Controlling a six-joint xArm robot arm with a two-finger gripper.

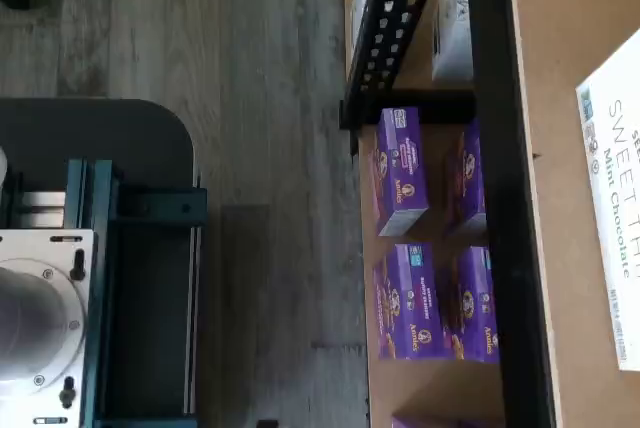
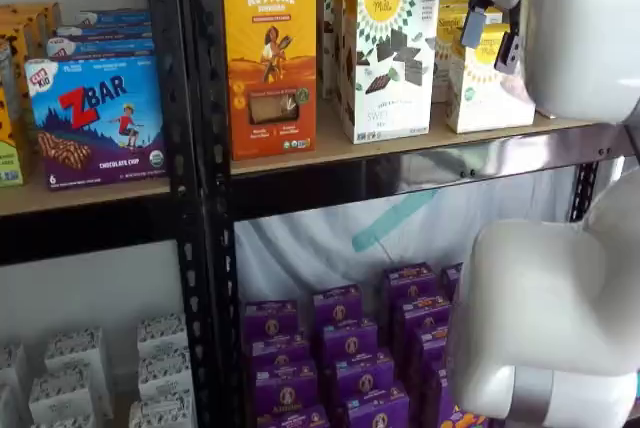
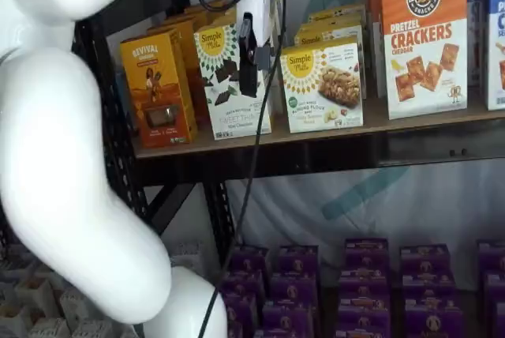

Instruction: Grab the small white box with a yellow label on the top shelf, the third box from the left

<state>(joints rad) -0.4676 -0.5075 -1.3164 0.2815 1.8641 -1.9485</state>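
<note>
The small white box [image 3: 323,85] with a yellow sunburst logo and tan baked pieces stands on the top shelf [image 3: 316,134], right of a taller white box with dark squares [image 3: 229,85]. It also shows in a shelf view [image 2: 487,88], partly behind the gripper. My gripper [image 3: 255,77] hangs in front of the shelf, at box height and short of the boxes. Its black fingers stand apart with a gap and hold nothing, as a shelf view [image 2: 490,43] also shows. The wrist view does not show the small white box.
An orange Revival box [image 2: 270,48] and an orange-and-white cracker box [image 3: 422,38] flank the white boxes. A blue ZBar box [image 2: 95,118] sits on the left board. Purple boxes [image 1: 405,173] fill the lower shelf. A black rack post [image 2: 195,148] stands left. The robot's white arm [image 3: 63,156] blocks part of both shelf views.
</note>
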